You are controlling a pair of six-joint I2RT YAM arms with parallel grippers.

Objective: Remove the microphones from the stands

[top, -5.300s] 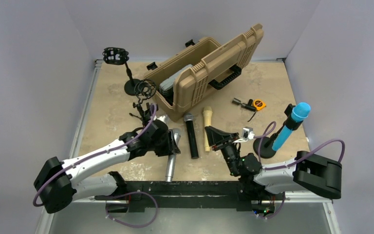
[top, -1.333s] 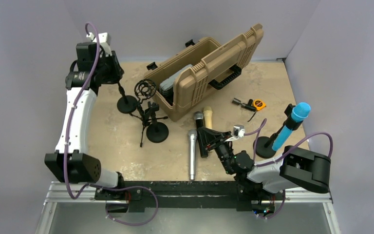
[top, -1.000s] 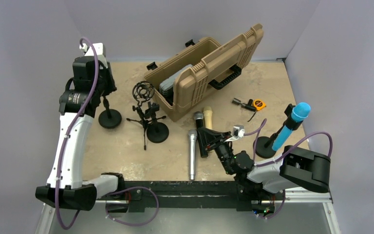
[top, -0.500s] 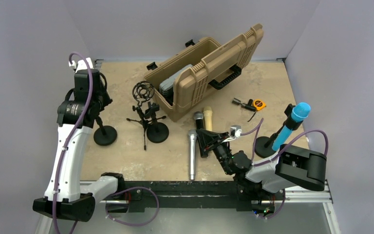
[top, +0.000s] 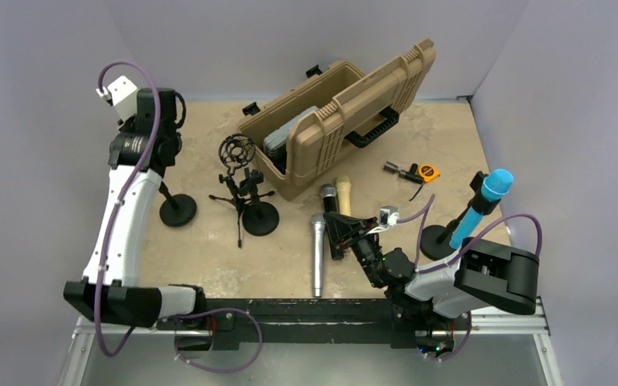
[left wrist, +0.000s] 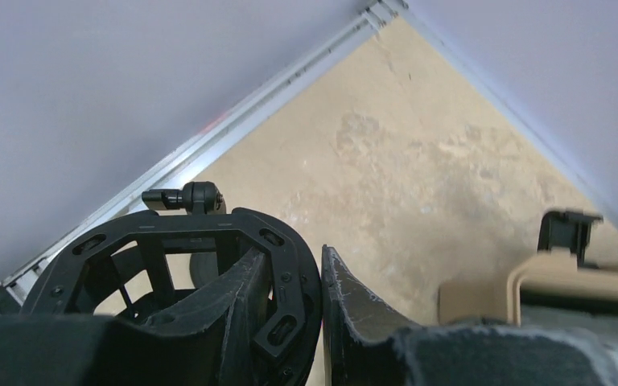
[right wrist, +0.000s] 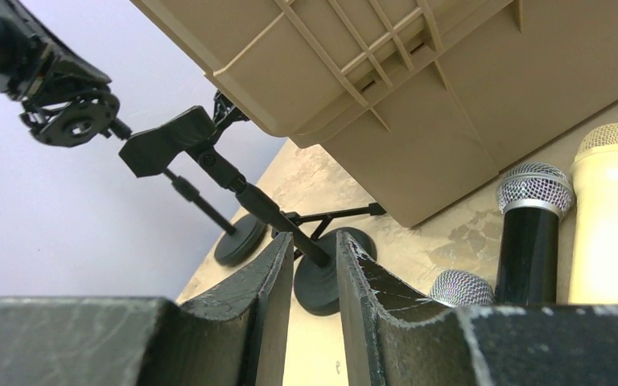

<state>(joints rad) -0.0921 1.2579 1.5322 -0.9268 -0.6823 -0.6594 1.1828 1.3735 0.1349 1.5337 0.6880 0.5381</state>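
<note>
A blue microphone (top: pixel 483 201) leans in a black stand (top: pixel 437 241) at the right edge, with neither gripper near it. My left gripper (top: pixel 154 161) is raised at the far left, shut on the ring of a black shock-mount stand (left wrist: pixel 177 265). That ring's wall is pinched between my fingers (left wrist: pixel 362 322), and its round base (top: pixel 177 211) hangs above the table. My right gripper (top: pixel 342 229) lies low at the centre front, its jaws a narrow gap apart with nothing in them (right wrist: pixel 315 249).
An open tan case (top: pixel 346 112) stands at the back centre. A silver mic (top: pixel 317 253), a black mic (top: pixel 331 221) and a cream mic (top: pixel 343 193) lie in front of it. A clip stand (top: pixel 259 215) and a tripod shock mount (top: pixel 236 153) stand left of the case. A tape measure (top: pixel 426 171) lies back right.
My left arm left the silver mic on the table, took the shock-mount stand at the back and carried it forward and left. My right gripper has barely shifted.
</note>
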